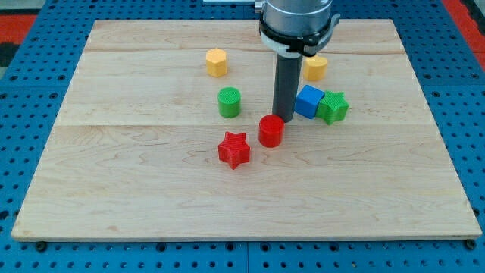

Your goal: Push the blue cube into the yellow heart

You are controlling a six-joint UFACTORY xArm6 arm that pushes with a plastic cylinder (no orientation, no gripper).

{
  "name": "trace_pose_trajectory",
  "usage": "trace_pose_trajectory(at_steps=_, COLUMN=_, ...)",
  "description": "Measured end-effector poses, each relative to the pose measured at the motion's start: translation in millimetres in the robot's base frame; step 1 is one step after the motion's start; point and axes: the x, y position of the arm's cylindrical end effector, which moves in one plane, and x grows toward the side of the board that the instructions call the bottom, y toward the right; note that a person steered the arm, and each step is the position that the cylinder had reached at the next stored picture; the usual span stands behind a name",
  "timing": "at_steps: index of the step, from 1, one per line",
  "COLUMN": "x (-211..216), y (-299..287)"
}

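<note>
The blue cube [308, 100] lies right of the board's middle, touching a green star [333, 107] on its right. The yellow heart [316, 67] lies just above the cube, partly hidden behind the rod. My tip [283, 119] rests on the board just left of the blue cube and right above a red cylinder [271, 130], close to both.
A green cylinder [229, 101] stands left of the tip. A red star [234, 149] lies below it, next to the red cylinder. A yellow hexagon block [217, 62] lies toward the view's top. The wooden board [114, 167] sits on a blue pegged table.
</note>
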Motion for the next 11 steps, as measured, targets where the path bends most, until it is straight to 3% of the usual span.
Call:
trace_pose_trajectory(at_steps=2, x=30.0, y=-36.9)
trace_pose_trajectory(at_steps=3, x=29.1, y=9.7)
trace_pose_trajectory(at_steps=4, x=15.1, y=36.4)
trace_pose_trajectory(at_steps=7, x=-47.4, y=19.0)
trace_pose_trajectory(at_steps=9, x=-47.6, y=72.1)
trace_pose_trajectory(at_steps=11, x=-60.8, y=76.7)
